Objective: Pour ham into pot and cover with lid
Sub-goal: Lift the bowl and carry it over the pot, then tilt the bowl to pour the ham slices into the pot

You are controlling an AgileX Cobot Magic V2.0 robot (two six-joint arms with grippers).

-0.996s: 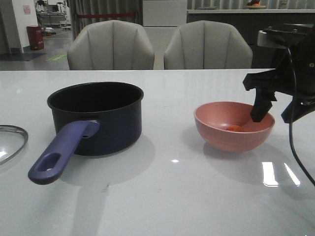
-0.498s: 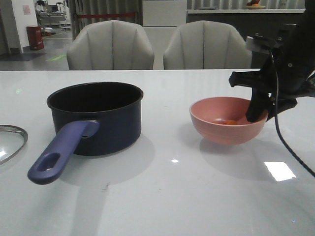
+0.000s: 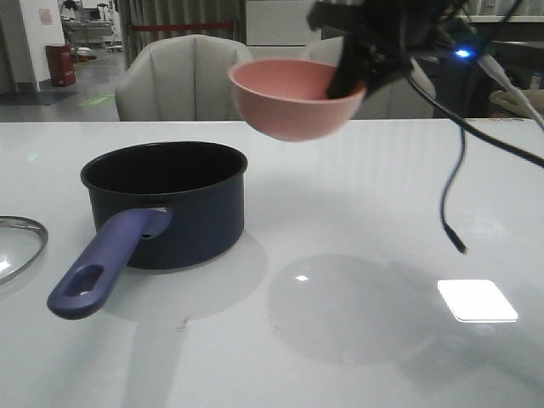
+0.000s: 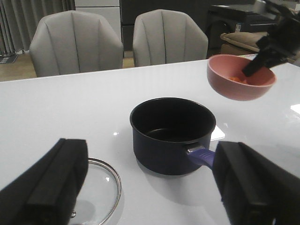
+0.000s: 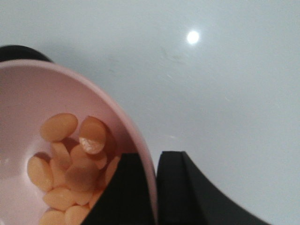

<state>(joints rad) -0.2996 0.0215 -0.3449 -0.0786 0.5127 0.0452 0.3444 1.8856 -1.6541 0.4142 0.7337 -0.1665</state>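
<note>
the right gripper (image 5: 154, 187), clamped on the pink bowl's (image 3: 289, 98) rim, holds the ham (image 5: 70, 173) aloft at upper centre, right of the pot (image 3: 166, 204), so tipping early could spill slices onto the table (image 3: 374, 340); left gripper (image 4: 145, 187) spread apart.

2 grey chairs (image 3: 191, 76) behind white table (image 3: 357, 340); red bin (image 3: 60, 65) far left.

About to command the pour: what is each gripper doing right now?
Left gripper: open, holding nothing, above the table near the lid.
Right gripper: shut on the rim of the pink bowl, held in the air.
</note>
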